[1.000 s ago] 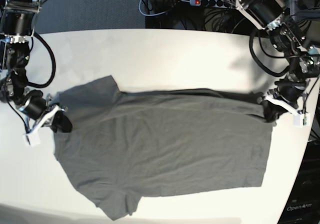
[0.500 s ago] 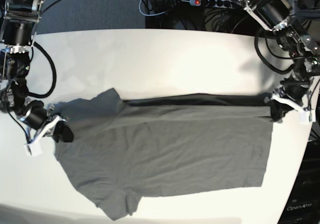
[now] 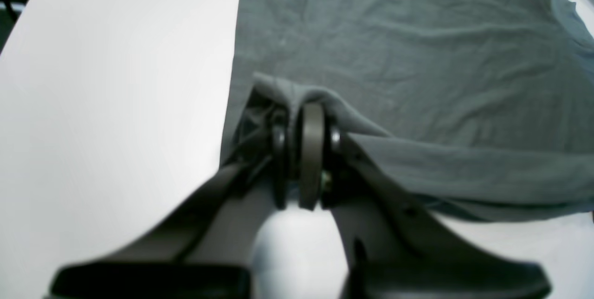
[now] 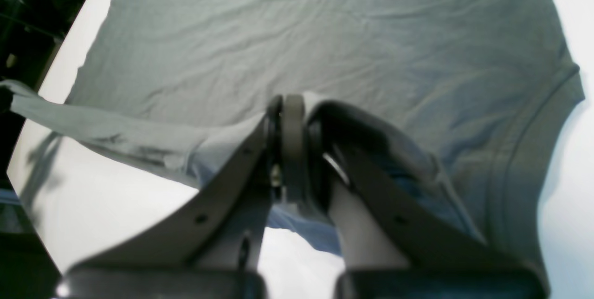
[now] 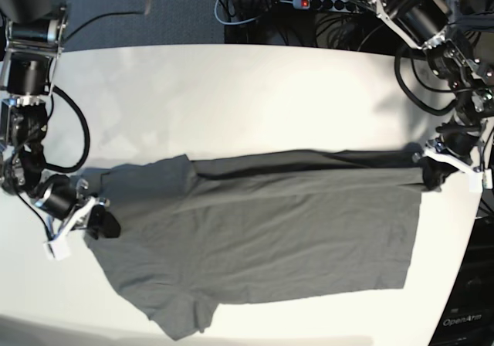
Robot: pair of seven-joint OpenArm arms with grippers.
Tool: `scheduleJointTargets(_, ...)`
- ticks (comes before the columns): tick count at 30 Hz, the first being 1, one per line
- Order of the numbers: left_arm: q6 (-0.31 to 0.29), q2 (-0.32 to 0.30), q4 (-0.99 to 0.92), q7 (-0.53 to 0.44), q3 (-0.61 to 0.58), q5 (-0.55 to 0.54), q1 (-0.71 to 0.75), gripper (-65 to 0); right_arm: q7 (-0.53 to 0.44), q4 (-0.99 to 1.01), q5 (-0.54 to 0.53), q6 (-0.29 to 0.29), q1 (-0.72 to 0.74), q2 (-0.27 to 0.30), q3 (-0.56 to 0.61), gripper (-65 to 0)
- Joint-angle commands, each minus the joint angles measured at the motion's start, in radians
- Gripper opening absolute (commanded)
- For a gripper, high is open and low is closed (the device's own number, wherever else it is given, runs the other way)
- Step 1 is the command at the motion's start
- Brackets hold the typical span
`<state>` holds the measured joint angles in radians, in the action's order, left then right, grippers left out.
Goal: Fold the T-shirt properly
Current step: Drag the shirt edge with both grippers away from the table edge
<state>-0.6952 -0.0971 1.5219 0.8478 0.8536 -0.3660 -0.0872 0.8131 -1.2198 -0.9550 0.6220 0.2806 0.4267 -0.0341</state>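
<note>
the right gripper [image 5: 104, 224] is clamped on the shirt [image 5: 262, 238] at its shoulder end near the table [image 5: 231, 99] left edge; the left gripper [image 5: 432, 178] pinches the hem corner by the right edge. the cloth looks light, limp and sags, so corners are probably the best holds.

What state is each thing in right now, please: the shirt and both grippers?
Dark grey short-sleeved fabric T-shirt: mostly flat on the white table, far edge lifted and stretched between both grippers.
Left gripper: shut on the T-shirt's hem corner.
Right gripper: shut on the T-shirt's shoulder end.
</note>
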Motion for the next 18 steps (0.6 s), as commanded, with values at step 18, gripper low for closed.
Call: scheduleJointTargets(18,-0.003,-0.034,-0.048,-0.052,-0.072,0.192,-0.092,-62.3,-0.165,0.156,0.291,0.076,0.13,-0.061,-0.005,-64.9)
